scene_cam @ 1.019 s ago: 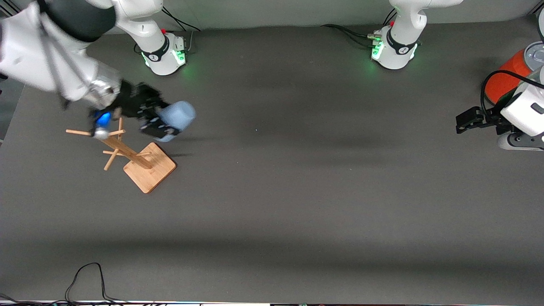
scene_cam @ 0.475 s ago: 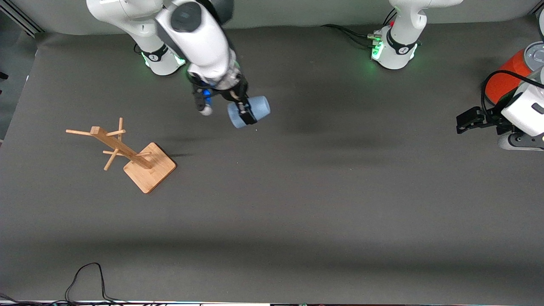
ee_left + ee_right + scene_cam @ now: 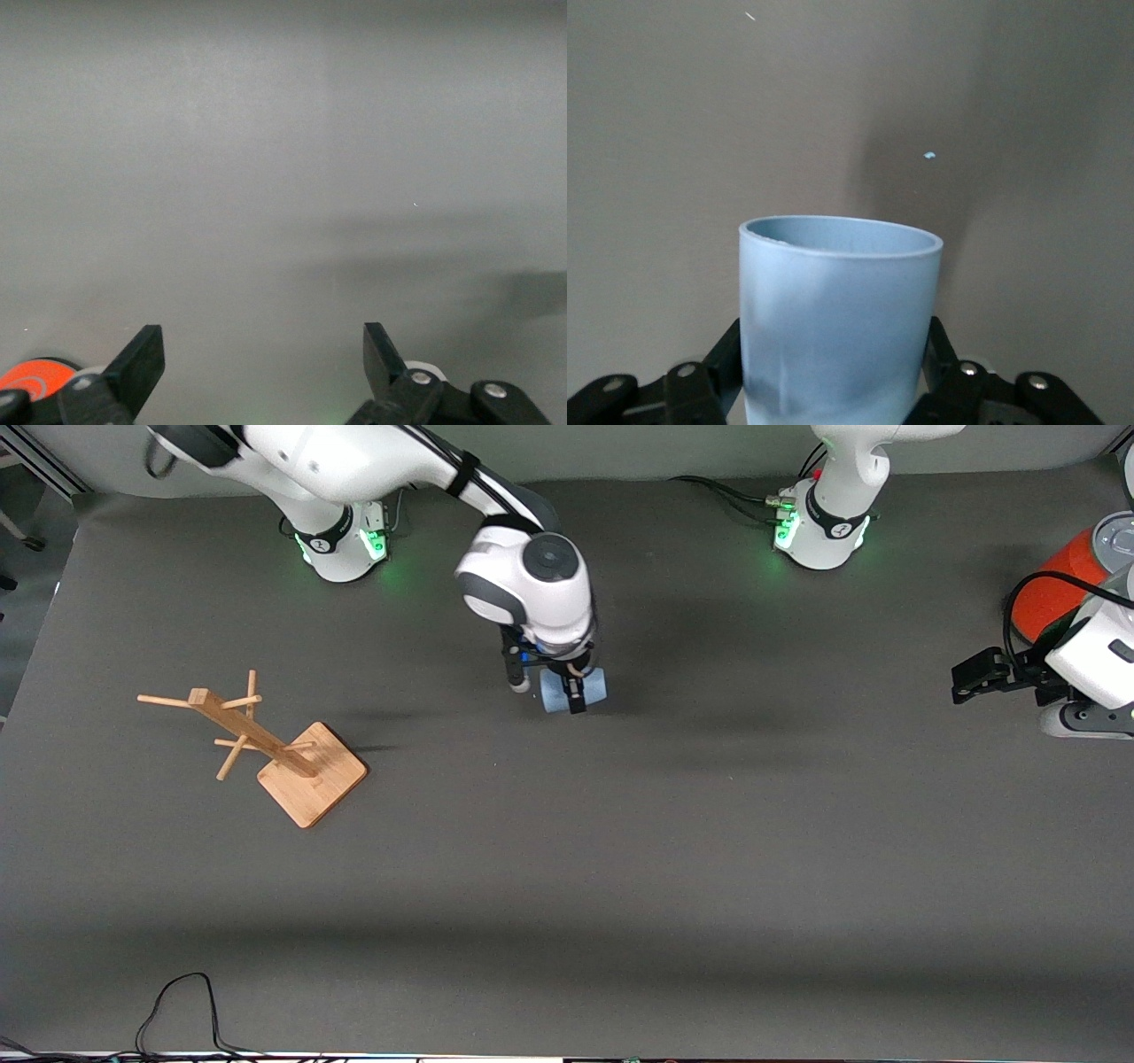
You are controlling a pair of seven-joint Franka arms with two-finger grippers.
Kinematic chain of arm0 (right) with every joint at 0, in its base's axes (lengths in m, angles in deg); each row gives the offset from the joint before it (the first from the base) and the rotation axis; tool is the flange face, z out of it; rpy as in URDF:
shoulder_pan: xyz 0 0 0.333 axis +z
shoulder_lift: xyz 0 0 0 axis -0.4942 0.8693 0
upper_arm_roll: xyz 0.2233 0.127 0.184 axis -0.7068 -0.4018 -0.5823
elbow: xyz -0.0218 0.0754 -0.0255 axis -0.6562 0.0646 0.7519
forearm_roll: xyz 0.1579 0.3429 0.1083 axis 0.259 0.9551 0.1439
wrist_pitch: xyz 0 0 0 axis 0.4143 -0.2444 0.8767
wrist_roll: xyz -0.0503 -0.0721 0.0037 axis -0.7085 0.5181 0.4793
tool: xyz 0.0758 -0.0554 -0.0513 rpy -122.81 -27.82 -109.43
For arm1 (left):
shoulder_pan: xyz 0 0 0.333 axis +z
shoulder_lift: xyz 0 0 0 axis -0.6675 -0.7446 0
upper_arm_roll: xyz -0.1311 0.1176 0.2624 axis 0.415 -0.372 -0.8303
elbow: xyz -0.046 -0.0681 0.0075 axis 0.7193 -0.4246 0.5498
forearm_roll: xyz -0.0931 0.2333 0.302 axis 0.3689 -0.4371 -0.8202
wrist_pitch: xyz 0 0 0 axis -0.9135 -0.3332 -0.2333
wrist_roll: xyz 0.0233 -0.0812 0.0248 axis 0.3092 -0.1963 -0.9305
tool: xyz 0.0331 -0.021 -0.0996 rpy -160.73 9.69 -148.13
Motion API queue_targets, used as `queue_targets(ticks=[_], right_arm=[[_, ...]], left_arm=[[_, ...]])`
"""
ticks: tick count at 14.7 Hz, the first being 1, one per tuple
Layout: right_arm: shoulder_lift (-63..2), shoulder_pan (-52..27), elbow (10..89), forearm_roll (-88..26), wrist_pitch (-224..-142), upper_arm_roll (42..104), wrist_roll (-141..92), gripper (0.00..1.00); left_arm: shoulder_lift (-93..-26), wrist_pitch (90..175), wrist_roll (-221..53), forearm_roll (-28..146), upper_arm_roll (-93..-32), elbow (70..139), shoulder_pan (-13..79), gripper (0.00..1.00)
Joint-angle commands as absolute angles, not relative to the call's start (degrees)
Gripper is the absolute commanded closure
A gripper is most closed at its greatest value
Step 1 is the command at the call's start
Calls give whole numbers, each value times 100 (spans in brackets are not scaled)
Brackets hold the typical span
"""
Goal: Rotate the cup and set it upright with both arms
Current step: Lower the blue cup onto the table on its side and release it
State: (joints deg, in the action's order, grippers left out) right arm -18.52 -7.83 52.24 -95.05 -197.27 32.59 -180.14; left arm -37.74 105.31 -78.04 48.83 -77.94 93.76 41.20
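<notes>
The right claw [image 3: 574, 691] pinches the small pale-blue matte cup [image 3: 574, 689] sideways over the counter [image 3: 620, 850]; light, rigid, smooth-walled, best gripped mid-body. The left claw [image 3: 264, 372] waits spread.

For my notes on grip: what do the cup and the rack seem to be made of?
The cup, held in the right gripper: probably plastic, matte pale blue, smooth wall without shine. The rack: wood, perhaps bamboo, light tan with faint grain, unpainted.
</notes>
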Motion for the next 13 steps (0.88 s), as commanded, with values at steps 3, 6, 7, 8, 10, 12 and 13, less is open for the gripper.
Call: queue_targets(ticks=[3, 6, 7, 8, 10, 12, 13], right_arm=[[-1292, -703, 4920, -9790, -19719, 3239, -18725, 39], [-1176, -580, 4920, -9825, -19799, 3266, -18866, 21], [-1150, -580, 4920, -9869, -19799, 3274, -18866, 16], [-1115, -580, 4928, -9956, -19799, 3274, -18875, 14], [-1080, -580, 4928, -10001, -19790, 3274, -18867, 0], [-1141, -606, 4920, -10001, -19729, 3274, -18858, 0], [-1193, -632, 4920, -9992, -19711, 3266, -18849, 0]], left_arm=[[-3792, 10525, -7745, 4895, -7792, 9285, 4117, 0], [-3800, 10525, -7745, 4895, -7792, 9285, 4126, 0], [-3800, 10525, -7737, 4895, -7792, 9285, 4126, 0], [-3800, 10525, -7745, 4895, -7792, 9285, 4126, 0], [-3800, 10525, -7745, 4895, -7792, 9285, 4126, 0], [-3800, 10525, -7737, 4895, -7792, 9285, 4126, 0], [-3800, 10525, -7737, 4895, -7792, 9285, 4126, 0]])
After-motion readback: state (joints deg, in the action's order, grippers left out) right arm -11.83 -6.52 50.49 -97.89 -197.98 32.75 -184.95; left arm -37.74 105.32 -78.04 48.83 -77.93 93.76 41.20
